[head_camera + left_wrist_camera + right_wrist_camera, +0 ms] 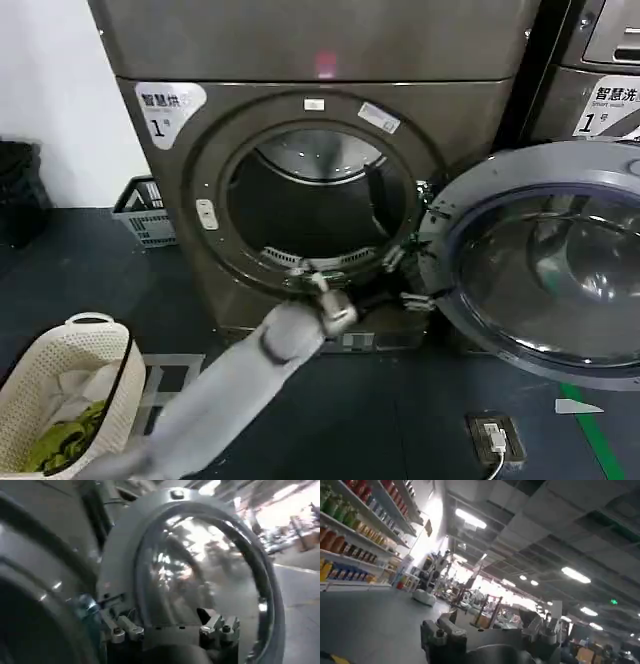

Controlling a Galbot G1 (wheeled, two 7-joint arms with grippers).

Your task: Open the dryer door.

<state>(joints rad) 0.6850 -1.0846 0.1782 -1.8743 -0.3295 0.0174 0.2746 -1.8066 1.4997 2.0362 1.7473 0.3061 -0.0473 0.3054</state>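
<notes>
Dryer door (540, 260) swung open (dark floor (400, 420) beneath).

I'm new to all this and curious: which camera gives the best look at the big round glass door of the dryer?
The head view: the round grey glass-windowed dryer door hangs swung wide open beside the dark drum opening. The left wrist view shows the same door close up, cropped. The right wrist view faces the room instead.

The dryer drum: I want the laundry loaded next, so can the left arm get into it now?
Probably yes: the door is swung wide, the drum opening looks unobstructed, and the left gripper sits at its rim.
</notes>
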